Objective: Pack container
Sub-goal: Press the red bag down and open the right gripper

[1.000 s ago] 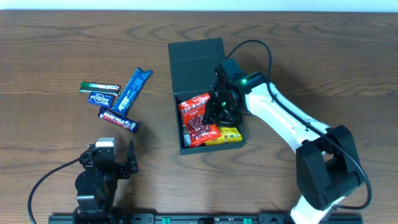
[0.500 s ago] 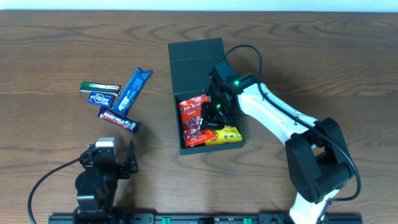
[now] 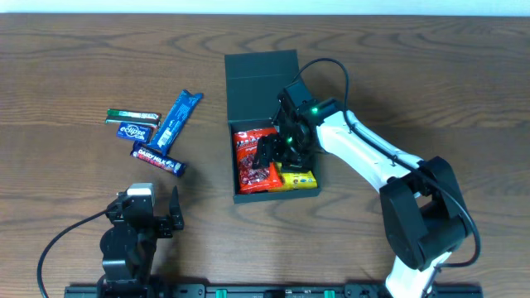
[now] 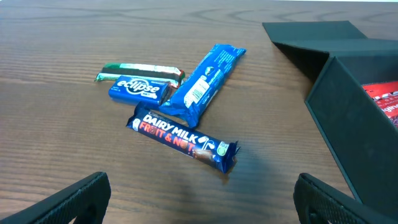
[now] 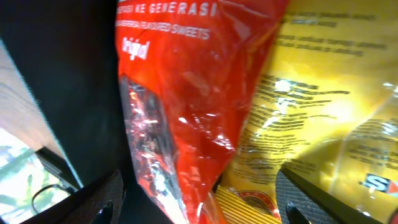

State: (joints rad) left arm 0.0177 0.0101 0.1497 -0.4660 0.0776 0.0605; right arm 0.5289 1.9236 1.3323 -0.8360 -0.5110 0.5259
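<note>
The dark green-grey container (image 3: 233, 165) sits at mid-table with its flat lid (image 3: 261, 83) folded back. A red snack packet (image 3: 255, 157) and a yellow packet (image 3: 300, 179) lie inside it. My right gripper (image 3: 277, 153) reaches down into the box, open. In the right wrist view its fingers straddle the red packet (image 5: 186, 81) and the yellow packet (image 5: 317, 106) without pinching either, with the container's dark wall (image 5: 62, 74) to the left. My left gripper (image 4: 199, 199) rests wide open and empty near the front left edge (image 3: 157, 215), the container's side wall (image 4: 348, 124) to its right.
Several snack bars lie on the wood left of the box: a Dairy Milk bar (image 4: 180, 138), a long blue packet (image 4: 205, 84), a blue Eclipse pack (image 4: 140, 89) and a green bar (image 4: 140, 70). A black cable (image 3: 331, 62) arcs over the right arm.
The right gripper moved left onto the red packet, closed, and has opened again. The red packet now lies flatter inside the box. The left arm has not moved.
</note>
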